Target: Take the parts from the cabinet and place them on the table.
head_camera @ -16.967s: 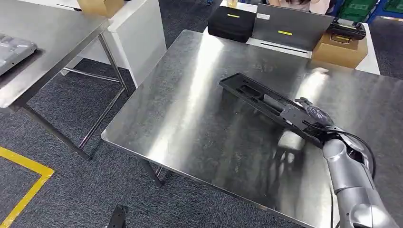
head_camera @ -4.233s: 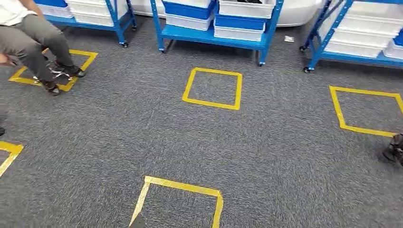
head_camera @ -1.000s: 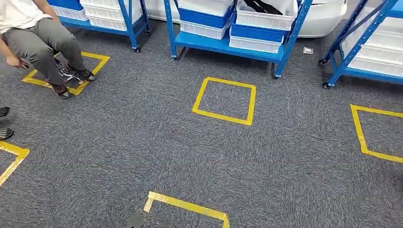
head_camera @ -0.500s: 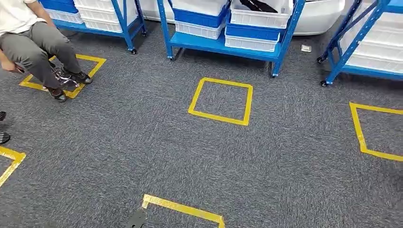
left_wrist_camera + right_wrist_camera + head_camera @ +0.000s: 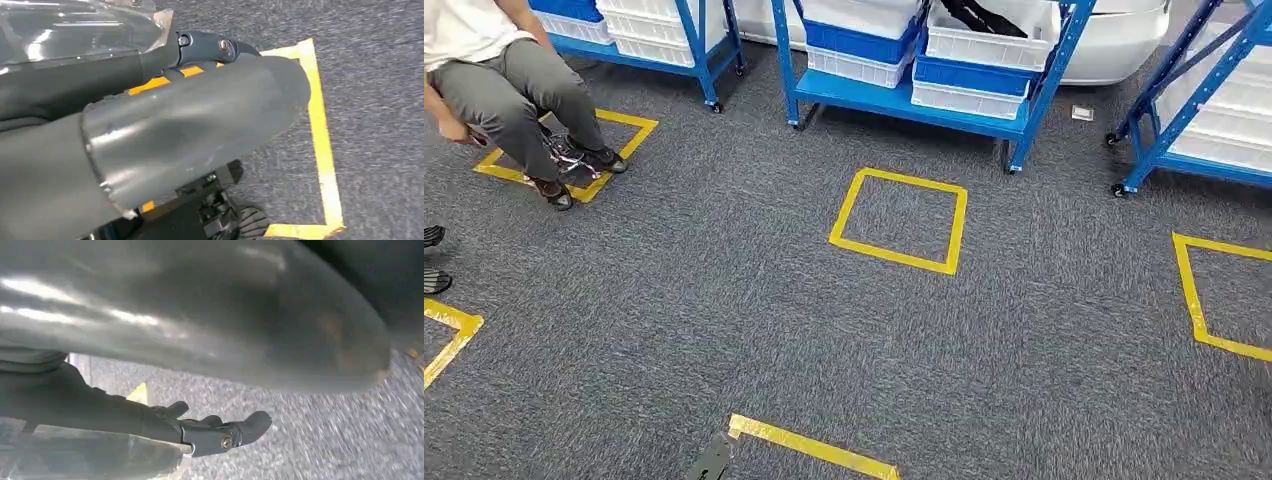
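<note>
A blue shelving rack [image 5: 904,95] stands ahead across the grey carpet and carries white bins [image 5: 984,45] and blue bins. A long black part [image 5: 980,14] lies in the upper white bin on the rack's right side, partly cut off by the frame's edge. My left hand [image 5: 210,47] hangs beside my body over the carpet, its fingers stretched out and holding nothing. My right hand [image 5: 215,431] also hangs low, with its fingers extended and apart and nothing in them.
A person [image 5: 504,90] sits at the far left, feet on a yellow tape square. More tape squares [image 5: 902,220] mark the carpet. Other blue racks stand at the left [image 5: 694,40] and at the right [image 5: 1184,100]. A shoe [image 5: 432,236] shows at the left edge.
The camera has turned from the steel table, where my right hand held a black part, to the racks. Over the last second the view only sways slightly.
</note>
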You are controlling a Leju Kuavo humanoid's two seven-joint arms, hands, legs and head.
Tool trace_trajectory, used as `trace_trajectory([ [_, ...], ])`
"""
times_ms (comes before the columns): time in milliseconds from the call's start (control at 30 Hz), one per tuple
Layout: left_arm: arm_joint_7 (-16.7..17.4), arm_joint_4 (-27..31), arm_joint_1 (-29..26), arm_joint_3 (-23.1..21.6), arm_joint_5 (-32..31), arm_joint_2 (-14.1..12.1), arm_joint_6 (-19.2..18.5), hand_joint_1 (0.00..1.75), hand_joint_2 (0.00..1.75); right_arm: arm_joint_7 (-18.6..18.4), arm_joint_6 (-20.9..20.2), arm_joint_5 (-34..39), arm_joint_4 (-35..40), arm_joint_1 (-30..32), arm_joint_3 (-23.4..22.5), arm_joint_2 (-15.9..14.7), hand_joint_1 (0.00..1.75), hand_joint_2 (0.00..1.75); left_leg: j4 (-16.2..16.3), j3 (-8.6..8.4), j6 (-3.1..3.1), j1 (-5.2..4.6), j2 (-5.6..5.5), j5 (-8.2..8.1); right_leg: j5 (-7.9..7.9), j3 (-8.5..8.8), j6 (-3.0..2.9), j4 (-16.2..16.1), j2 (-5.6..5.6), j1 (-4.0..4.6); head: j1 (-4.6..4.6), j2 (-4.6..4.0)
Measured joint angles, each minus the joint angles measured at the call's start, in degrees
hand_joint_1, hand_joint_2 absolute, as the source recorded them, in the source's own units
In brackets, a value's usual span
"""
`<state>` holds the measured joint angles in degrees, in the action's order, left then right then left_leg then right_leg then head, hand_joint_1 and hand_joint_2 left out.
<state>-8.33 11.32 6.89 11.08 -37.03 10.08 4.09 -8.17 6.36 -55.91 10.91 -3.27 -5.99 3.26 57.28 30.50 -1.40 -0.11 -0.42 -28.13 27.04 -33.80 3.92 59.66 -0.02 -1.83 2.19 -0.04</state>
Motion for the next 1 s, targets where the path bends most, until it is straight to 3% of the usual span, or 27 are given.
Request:
trace_trajectory([
  [33, 0.0, 0.0, 0.0, 0.0, 0.0, 0.1, 0.0, 0.0, 0.0, 0.0, -0.1, 0.0, 0.0, 0.0, 0.0, -0.1, 0.0, 0.0, 0.5, 0.18, 0.28, -0.01, 0.03, -0.43, 0.07, 0.33, -1.08, -0.4, 0.2, 0.04, -0.15, 0.0],
  [67, 0.0, 0.0, 0.0, 0.0, 0.0, 0.1, 0.0, 0.0, 0.0, 0.0, -0.1, 0.0, 0.0, 0.0, 0.0, -0.1, 0.0, 0.0, 0.5, 0.2, 0.37, -0.08, 0.04, -0.46, 0.2, 0.3, -1.61, -0.3, 0.19, 0.05, -0.11, 0.0],
  [133, 0.0, 0.0, 0.0, 0.0, 0.0, 0.0, 0.0, 0.0, 0.0, 0.0, -0.1, -0.1, 0.0, 0.0, 0.0, -0.2, 0.0, 0.0, 0.5, 0.05, 0.58, 0.21, 0.01, -0.61, 0.4, 0.39, -2.15, -0.2, 0.2, 0.06, -0.07, 0.0],
  [200, 0.0, 0.0, 0.1, 0.0, 0.0, 0.0, 0.0, 0.0, 0.0, 0.1, -0.1, -0.1, 0.0, 0.1, 0.0, -0.2, 0.0, 0.0, 3.0, 0.82, 1.26, 0.5, 0.09, -2.29, 0.7, 1.09, -2.95, -0.4, 0.19, -0.27, 0.24, 0.0],
  [233, 0.0, 0.0, 0.1, 0.0, 0.0, 0.1, 0.0, 0.0, 0.0, 0.1, -0.1, -0.1, 0.0, 0.0, 0.0, -0.1, 0.0, 0.0, 6.8, 2.78, 1.58, 0.6, 0.13, -4.11, 0.89, 1.26, -3.21, -0.4, 0.18, -0.24, 0.22, 0.0],
  [300, 0.0, 0.0, -0.1, 0.0, 0.1, 0.1, -0.3, 0.0, 0.0, 0.2, -0.1, -0.1, 0.0, 0.0, 0.0, -0.2, 0.0, 0.0, 16.1, 8.25, 2.0, 0.78, 0.16, -7.38, 1.32, 1.51, -3.8, -0.4, 0.17, -0.02, 0.18, 0.0],
  [333, 0.0, 0.0, -0.1, 0.0, 0.3, 0.0, -0.5, 0.0, 0.0, 0.2, -0.1, -0.1, 0.0, 0.0, 0.0, -0.2, 0.0, 0.0, 18.8, 10.34, 1.97, 0.82, 0.18, -7.51, 1.51, 1.7, -4.0, -0.4, 0.17, 0.05, 0.24, 0.0],
  [367, 0.0, 0.0, -0.2, 0.0, 0.3, 0.0, -0.5, 0.0, 0.0, 0.2, -0.1, -0.2, 0.0, 0.0, 0.0, -0.2, 0.0, 0.0, 18.4, 10.88, 1.78, 0.82, 0.18, -6.15, 1.77, 2.04, -4.02, -0.4, 0.19, 0.13, 0.2, 0.0],
  [400, -0.1, 0.0, -0.2, 0.0, 0.3, 0.0, -0.6, 0.0, 0.0, 0.2, -0.1, -0.2, 0.0, 0.1, 0.0, -0.2, 0.0, 0.0, 15.5, 10.06, 1.45, 0.81, 0.18, -3.56, 2.07, 2.45, -4.0, -0.4, 0.22, 0.18, 0.22, 0.0],
  [467, -0.2, 0.0, -0.2, 0.0, 0.3, 0.0, -0.7, 0.0, 0.0, 0.2, -0.1, -0.3, 0.0, 0.1, 0.0, -0.1, 0.0, 0.0, 5.6, 5.82, 0.38, 0.6, 0.19, 2.4, 2.65, 3.45, -3.78, -0.5, 0.32, 0.31, 0.2, 0.0],
  [500, -0.2, 0.0, -0.1, 0.0, 0.3, 0.0, -0.7, 0.0, 0.0, 0.2, -0.1, -0.3, 0.0, 0.0, 0.0, 0.0, 0.0, 0.0, 2.7, 4.31, -0.23, 0.3, 0.24, 2.73, 2.9, 3.26, -3.7, -0.7, 0.33, 0.17, 0.22, 0.0],
  [533, -0.2, 0.0, -0.1, 0.0, 0.3, -0.1, -0.7, 0.0, 0.0, 0.3, -0.1, -0.3, 0.0, -0.1, 0.0, 0.0, 0.0, 0.0, 1.7, 3.93, -0.6, -0.12, 0.43, 1.7, 3.19, 3.72, -3.24, -0.8, 0.32, 0.79, 0.02, 0.0],
  [567, -0.3, 0.0, 0.0, 0.0, 0.3, 0.0, -0.6, 0.0, 0.0, 0.3, -0.1, -0.4, 0.0, -0.1, 0.0, 0.0, 0.0, 0.0, 1.6, 3.94, -0.9, -0.34, 0.41, 1.57, 3.1, 3.62, -2.85, -1.2, 0.24, 0.34, 0.2, 0.0],
  [633, -0.3, 0.0, -0.1, 0.0, 0.3, 0.0, -0.6, 0.0, 0.0, 0.3, -0.1, -0.5, 0.0, -0.1, 0.0, 0.0, 0.0, 0.0, 0.4, 3.39, -1.52, -0.56, 0.21, 1.43, 2.25, 4.92, -1.89, -1.0, 0.06, 0.76, 0.24, 0.0],
  [667, -0.3, 0.0, -0.1, 0.0, 0.3, 0.0, -0.5, 0.0, 0.0, 0.3, -0.1, -0.5, 0.0, 0.0, 0.0, 0.1, 0.0, 0.0, -0.3, 2.21, -2.03, -0.11, 0.07, 1.88, 2.94, 4.45, -1.85, -0.8, 0.02, 0.82, 0.18, 0.0],
  [700, -0.3, 0.0, -0.2, 0.1, 0.3, 0.0, -0.5, 0.0, 0.0, 0.3, -0.1, -0.6, 0.0, -0.1, 0.0, 0.0, 0.0, 0.0, -0.7, 1.58, -2.06, -0.17, 0.08, 1.9, 3.54, 4.24, -1.8, 0.5, 0.03, 0.72, 0.02, 0.0],
  [733, -0.3, 0.0, 0.0, 0.1, 0.3, 0.0, -0.5, 0.0, 0.0, 0.3, -0.1, -0.6, 0.0, -0.2, 0.0, 0.0, 0.0, 0.0, -0.7, 1.29, -2.26, -0.15, 0.13, 1.84, 4.75, 2.66, -1.96, 3.6, 0.05, 0.73, 0.04, 0.0],
  [833, -0.5, 0.0, -0.1, 0.1, 0.3, 0.3, 0.1, 0.0, 0.0, 0.3, -0.1, -0.6, 0.0, -0.2, 0.0, 0.0, 0.0, 0.0, -0.7, 0.66, -2.41, -0.3, 0.15, 1.0, 8.6, -5.3, -2.16, 15.6, 0.04, 0.73, -0.24, 0.0],
  [867, -0.5, 0.0, -0.3, 0.1, 0.3, 0.4, 0.2, 0.0, 0.0, 0.3, -0.1, -0.6, 0.0, -0.1, -0.1, 0.0, 0.0, 0.0, -0.7, 0.27, -2.38, -0.32, 0.08, 0.68, 8.3, -6.28, -2.06, 16.2, 0.05, 0.8, -0.24, 0.0],
  [900, -0.5, 0.0, -0.3, 0.1, 0.3, 0.4, 0.1, 0.0, 0.0, 0.3, -0.2, -0.7, 0.0, 0.1, -0.1, -0.1, 0.0, 0.0, -0.7, -0.31, -2.29, -0.33, -0.13, 0.28, 6.53, -5.83, -1.35, 13.8, 0.05, 0.79, -0.2, 0.0],
  [933, -0.5, 0.0, -0.3, 0.1, 0.3, 0.4, 0.0, 0.0, 0.0, 0.3, -0.2, -0.8, 0.0, 0.2, -0.1, -0.2, 0.0, 0.0, -0.7, -0.91, -2.13, -0.33, -0.23, -0.12, 4.01, -4.4, -0.53, 9.6, 0.04, 0.79, -0.28, 0.0],
  [1000, -0.3, 0.0, -0.3, 0.1, 0.3, 0.4, -0.2, 0.0, 0.0, 0.3, -0.2, -0.8, 0.0, 0.1, -0.2, -0.3, 0.0, 0.0, -0.7, -1.99, -1.59, -0.31, -0.26, -1.12, -1.26, -1.18, 0.04, 0.3, 0.01, 0.77, -0.41, 0.0],
])
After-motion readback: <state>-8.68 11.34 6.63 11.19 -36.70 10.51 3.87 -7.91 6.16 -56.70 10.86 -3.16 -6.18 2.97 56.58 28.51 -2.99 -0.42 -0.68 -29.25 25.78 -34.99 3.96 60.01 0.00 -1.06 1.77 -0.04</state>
